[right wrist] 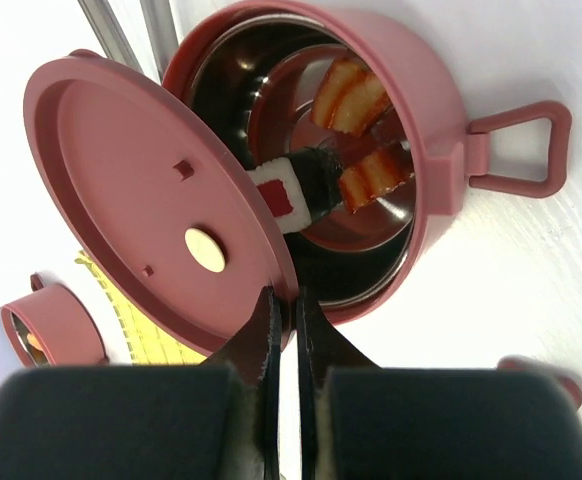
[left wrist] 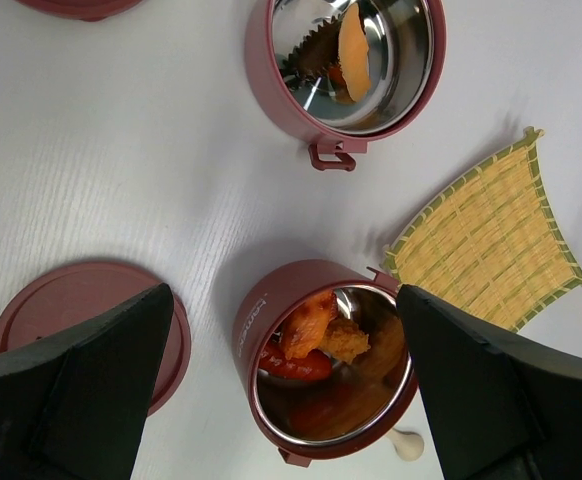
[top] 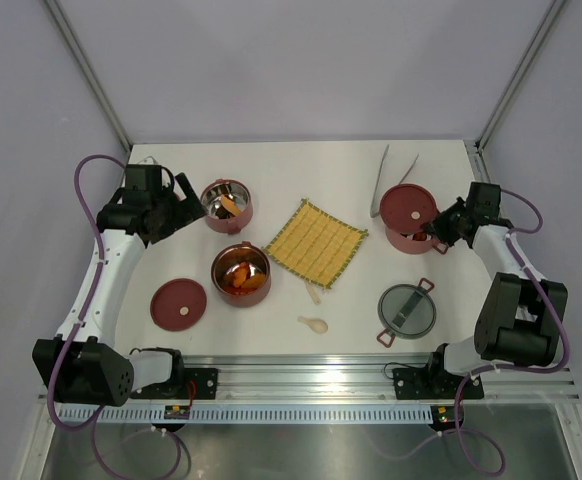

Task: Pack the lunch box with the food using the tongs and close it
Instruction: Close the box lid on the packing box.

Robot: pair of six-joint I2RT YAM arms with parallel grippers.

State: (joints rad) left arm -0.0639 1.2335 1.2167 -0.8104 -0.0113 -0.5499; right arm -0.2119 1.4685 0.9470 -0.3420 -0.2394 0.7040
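Right end effector (right wrist: 283,305) tight on tilted lid (right wrist: 141,190)

A robotics lab test cell rather than a home or kitchen. A left arm (top: 111,260) and a right arm (top: 511,290) are sitting bolted to a metal rail (top: 301,372) along the near edge of a bare white worktop (top: 271,170). Plain pale walls (top: 301,60) are closing it in, with aluminium posts (top: 87,70) running up the corners. Purple cables (top: 77,185) are looping off the arms. Toy food (left wrist: 321,335) and red lunch box tiers (top: 240,273) are lying out like test props.
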